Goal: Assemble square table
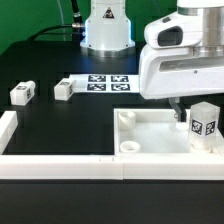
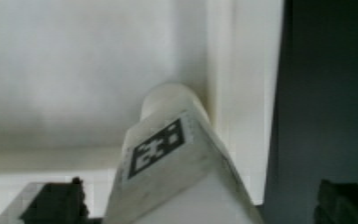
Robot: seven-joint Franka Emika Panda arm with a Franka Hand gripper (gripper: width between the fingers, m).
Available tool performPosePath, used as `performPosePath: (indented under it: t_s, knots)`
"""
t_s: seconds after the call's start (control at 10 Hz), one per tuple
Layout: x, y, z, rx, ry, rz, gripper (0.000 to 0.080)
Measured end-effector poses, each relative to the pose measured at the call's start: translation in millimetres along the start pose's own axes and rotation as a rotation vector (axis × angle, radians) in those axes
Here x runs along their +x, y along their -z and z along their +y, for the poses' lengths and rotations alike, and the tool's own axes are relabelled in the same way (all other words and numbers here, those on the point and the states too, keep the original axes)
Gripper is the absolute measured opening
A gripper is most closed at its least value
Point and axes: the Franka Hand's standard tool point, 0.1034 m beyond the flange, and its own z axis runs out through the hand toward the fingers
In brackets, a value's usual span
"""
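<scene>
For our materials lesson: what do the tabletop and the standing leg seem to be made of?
Tabletop: looks like white moulded plastic, smooth with a slight sheen, judging by its raised rim and rounded corner socket. Leg: seemingly the same white plastic, matte, bearing a black-and-white printed tag, possibly a paper sticker.

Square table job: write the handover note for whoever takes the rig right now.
Pincer: open, holding nothing, poised with its fingers beside the standing leg.
White plastic square tabletop, tray-like with raised rim: lies at the front of the exterior view, on its right, against the long white border wall.
Short white tagged leg: stands upright in the tabletop's corner on the exterior view's right; whether it is screwed tight cannot be told.
Two more short white legs: lie loose on the black table on the exterior view's left, near the marker board.
Done: one leg placed. Left: the loose legs; a fourth is not in view.
</scene>
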Motion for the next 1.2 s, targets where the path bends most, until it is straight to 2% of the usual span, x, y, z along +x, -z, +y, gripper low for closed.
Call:
performPosePath:
  t_s: [0.5, 0.7, 0.8, 1.1, 1.2]
  knots:
    - [0.1, -0.1, 3.6, -0.011, 0.305, -0.004, 0.0649]
    - [-0.1, -0.7, 4.1, -0.010, 0.303, -0.008, 0.0388]
    - [-0.2, -0.8, 4.2, -0.010, 0.303, -0.008, 0.0286]
    - [-0.1, -0.9, 4.7, -0.008, 0.257, -0.008, 0.0287]
    - [0.3, -0.8, 6.0, 0.004, 0.147, -0.006, 0.0287]
